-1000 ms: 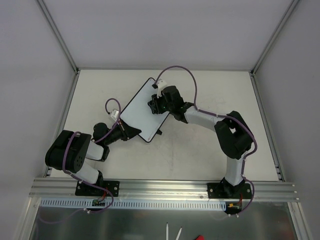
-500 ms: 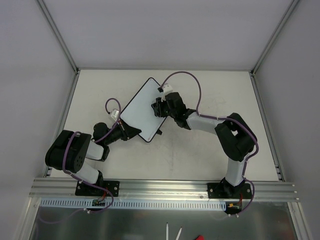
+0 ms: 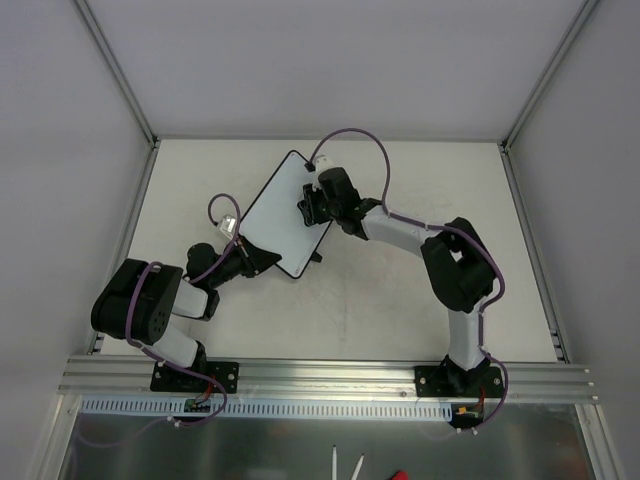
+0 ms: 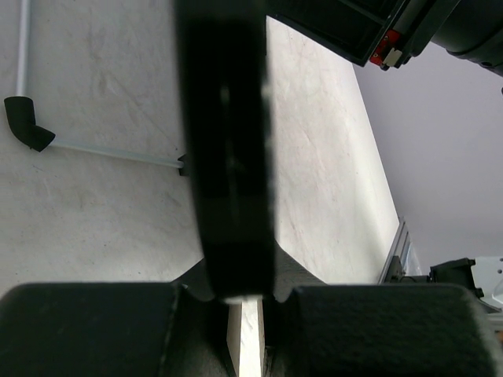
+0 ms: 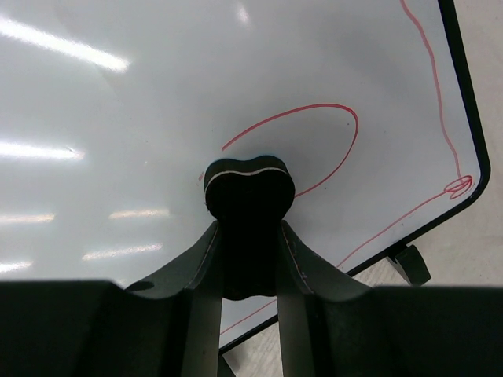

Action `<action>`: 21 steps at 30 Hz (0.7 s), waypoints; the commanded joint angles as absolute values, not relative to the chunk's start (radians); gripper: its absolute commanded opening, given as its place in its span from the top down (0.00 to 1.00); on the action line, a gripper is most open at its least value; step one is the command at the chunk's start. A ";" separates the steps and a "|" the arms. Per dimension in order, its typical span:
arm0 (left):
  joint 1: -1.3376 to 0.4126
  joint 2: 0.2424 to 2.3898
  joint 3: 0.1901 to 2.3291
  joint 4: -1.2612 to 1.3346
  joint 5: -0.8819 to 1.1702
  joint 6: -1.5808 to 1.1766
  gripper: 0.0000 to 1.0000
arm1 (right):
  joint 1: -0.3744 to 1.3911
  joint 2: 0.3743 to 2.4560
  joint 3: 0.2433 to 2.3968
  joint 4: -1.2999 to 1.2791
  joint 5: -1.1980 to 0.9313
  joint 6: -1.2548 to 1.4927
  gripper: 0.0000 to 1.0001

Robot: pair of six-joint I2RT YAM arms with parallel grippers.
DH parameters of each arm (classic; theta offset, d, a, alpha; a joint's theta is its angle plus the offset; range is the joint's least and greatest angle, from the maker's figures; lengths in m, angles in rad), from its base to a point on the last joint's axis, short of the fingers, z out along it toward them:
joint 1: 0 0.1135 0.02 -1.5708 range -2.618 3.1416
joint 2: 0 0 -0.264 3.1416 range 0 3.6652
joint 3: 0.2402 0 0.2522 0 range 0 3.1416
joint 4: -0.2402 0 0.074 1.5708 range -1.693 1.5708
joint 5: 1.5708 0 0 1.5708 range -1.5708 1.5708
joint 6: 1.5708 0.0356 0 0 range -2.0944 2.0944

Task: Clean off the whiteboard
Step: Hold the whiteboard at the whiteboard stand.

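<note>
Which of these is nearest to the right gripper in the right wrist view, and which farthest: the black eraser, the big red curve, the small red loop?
1. The black eraser, centre, held in the right gripper.
2. The big red curve, on the whiteboard just beyond the eraser.
3. The small red loop, far right, at the board's corner.

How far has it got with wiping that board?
Partway. The left claw grips the whiteboard by its edge, and the right claw holds the eraser against it. Much of the surface in view looks clean. Left: a red loop beside the eraser and a red line toward the corner.
</note>
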State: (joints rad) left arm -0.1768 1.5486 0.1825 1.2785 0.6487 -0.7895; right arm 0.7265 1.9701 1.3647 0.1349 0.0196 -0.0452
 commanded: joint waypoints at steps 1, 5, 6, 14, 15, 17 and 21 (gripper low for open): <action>-0.193 1.543 0.209 1.608 0.723 -0.767 1.00 | 0.723 2.039 1.462 0.087 0.011 -0.040 1.00; -0.195 1.545 0.209 1.606 0.726 -0.769 1.00 | 0.718 2.054 1.528 0.060 0.011 -0.054 1.00; -0.195 1.546 0.209 1.606 0.726 -0.767 1.00 | 0.716 2.057 1.543 0.043 0.011 -0.055 1.00; -0.195 1.549 0.212 1.605 0.729 -0.769 1.00 | 0.710 2.080 1.669 0.005 0.011 -0.074 1.00; -0.195 1.549 0.212 1.605 0.729 -0.769 1.00 | 0.710 2.085 1.680 0.005 0.011 -0.075 1.00; -0.195 1.552 0.212 1.605 0.729 -0.769 1.00 | 0.709 2.100 1.716 -0.035 -0.023 -0.075 1.00; -0.195 1.551 0.212 1.605 0.729 -0.769 1.00 | 0.700 2.140 1.759 -0.058 -0.028 -0.074 1.00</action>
State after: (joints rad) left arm -0.1772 1.5524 0.1886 1.2781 0.6270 -0.7906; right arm 0.7078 2.1120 1.6928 -0.0525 -0.0086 -0.0631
